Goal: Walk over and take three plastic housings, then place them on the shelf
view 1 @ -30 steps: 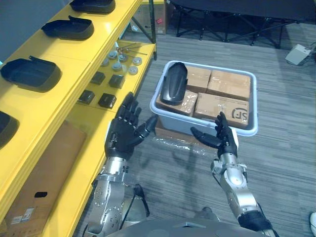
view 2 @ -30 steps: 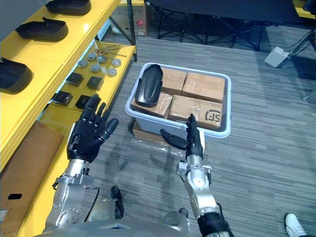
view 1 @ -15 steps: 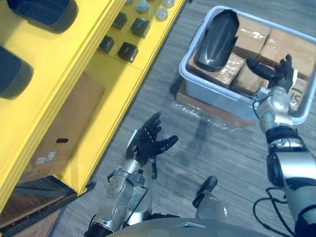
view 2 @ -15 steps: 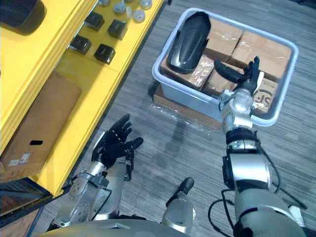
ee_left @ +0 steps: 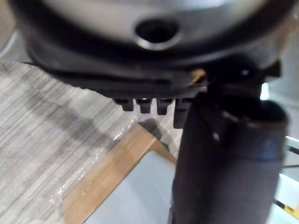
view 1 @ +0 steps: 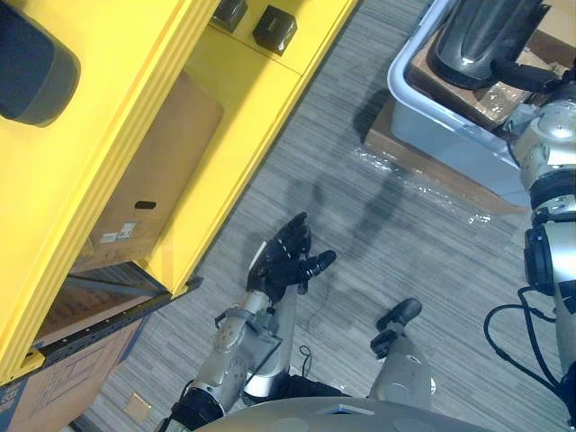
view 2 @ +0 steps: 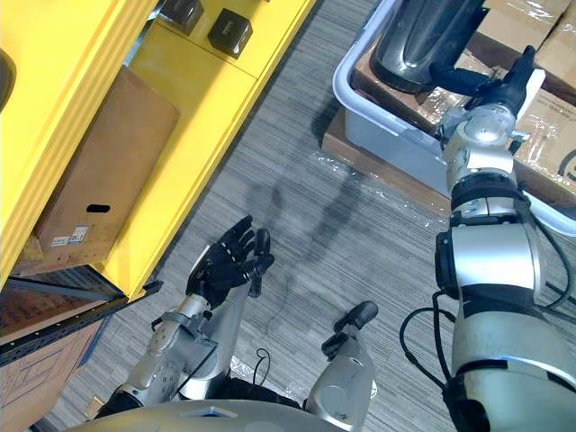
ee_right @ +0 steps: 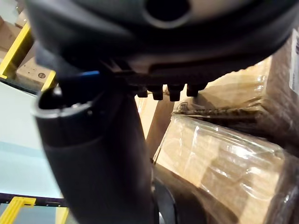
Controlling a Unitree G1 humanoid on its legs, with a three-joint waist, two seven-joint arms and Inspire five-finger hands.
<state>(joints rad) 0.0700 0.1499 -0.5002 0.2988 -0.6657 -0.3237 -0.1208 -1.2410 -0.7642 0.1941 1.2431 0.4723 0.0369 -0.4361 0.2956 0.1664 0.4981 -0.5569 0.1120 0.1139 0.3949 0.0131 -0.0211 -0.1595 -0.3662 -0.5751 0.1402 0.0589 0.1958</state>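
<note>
A black plastic housing (view 2: pixel 423 40) lies on wrapped cardboard boxes (ee_right: pixel 224 154) inside a grey tub (view 2: pixel 360 108) on the floor. My right hand (view 2: pixel 499 85) is stretched over the tub's near rim, open. Its fingers are straight and its thumb reaches to the housing's near end; whether it touches I cannot tell. My left hand (view 1: pixel 288 261) hangs low over the carpet beside the yellow shelf (view 1: pixel 135 99), open and holding nothing. Another black housing (view 1: pixel 31 58) rests on the shelf's upper level.
Small black boxes (view 1: pixel 274 27) sit on the lower yellow shelf, with a flat cardboard box (view 1: pixel 148 189) nearer to me. A wrapped cardboard slab (view 1: pixel 432 171) lies under the tub. A carton (view 1: pixel 63 396) stands below the shelf's corner.
The camera has tipped down and closer, so the whole scene shifted. My right hand has come nearer the housing in the tub. My left hand has come down and stays open.
</note>
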